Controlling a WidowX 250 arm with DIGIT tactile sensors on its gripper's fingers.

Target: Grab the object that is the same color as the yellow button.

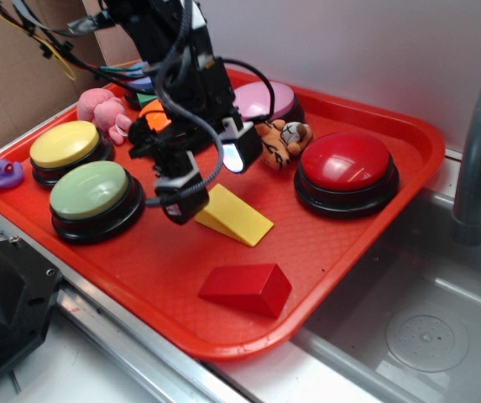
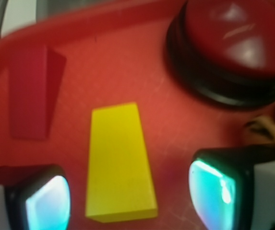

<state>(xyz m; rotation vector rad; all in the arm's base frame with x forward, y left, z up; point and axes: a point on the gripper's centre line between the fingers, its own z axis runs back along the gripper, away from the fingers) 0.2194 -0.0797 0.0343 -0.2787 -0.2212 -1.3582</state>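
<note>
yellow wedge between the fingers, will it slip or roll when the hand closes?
The yellow wedge looks like stiff, smooth plastic, so it probably won't deform. Its flat base on the tray makes rolling unlikely. The hand is open around its thick end; the sloped top could let it squirt out if pinched there.

On the red tray [image 1: 408, 134]: five buttons, two wedges, two soft toys, one purple duck [image 1: 6, 174].

Yellow wedge [image 2: 119, 163], red wedge [image 2: 31, 93], red tray [image 1: 374, 218], striped tiger [image 1: 280, 141]
</note>
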